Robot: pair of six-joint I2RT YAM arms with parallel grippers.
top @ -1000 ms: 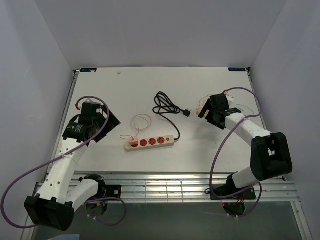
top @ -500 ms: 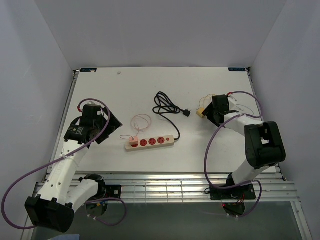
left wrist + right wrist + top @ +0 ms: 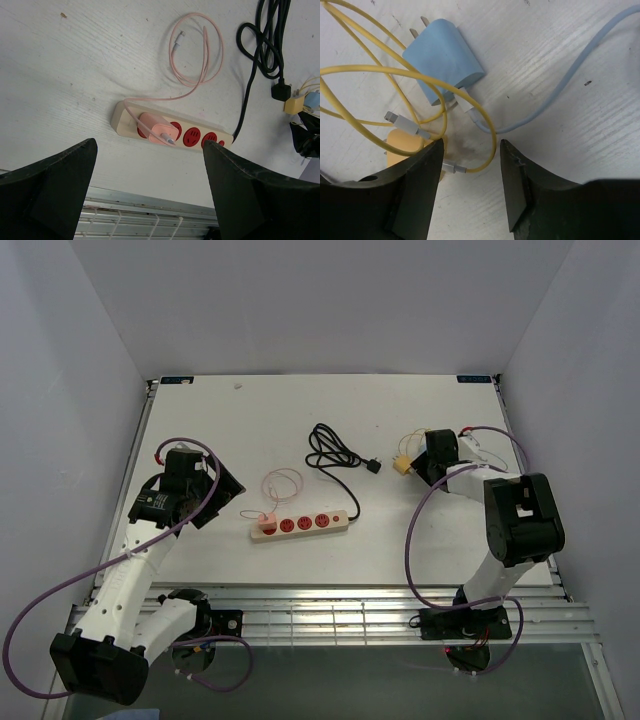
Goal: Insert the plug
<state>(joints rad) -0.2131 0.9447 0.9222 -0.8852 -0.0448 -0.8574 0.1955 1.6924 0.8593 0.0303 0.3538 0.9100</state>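
White table [image 3: 250, 420] below: my left gripper [image 3: 150, 144] hangs spread wide above the power strip [image 3: 303, 523]. Rightward, my right gripper [image 3: 471, 145] has dropped over the loose chargers, jaws narrowing yet apart, the blue plug [image 3: 447, 62] just ahead, ungrasped.

Right tool [image 3: 470, 150] now lower, jaws narrower, by the blue charger [image 3: 445, 60].
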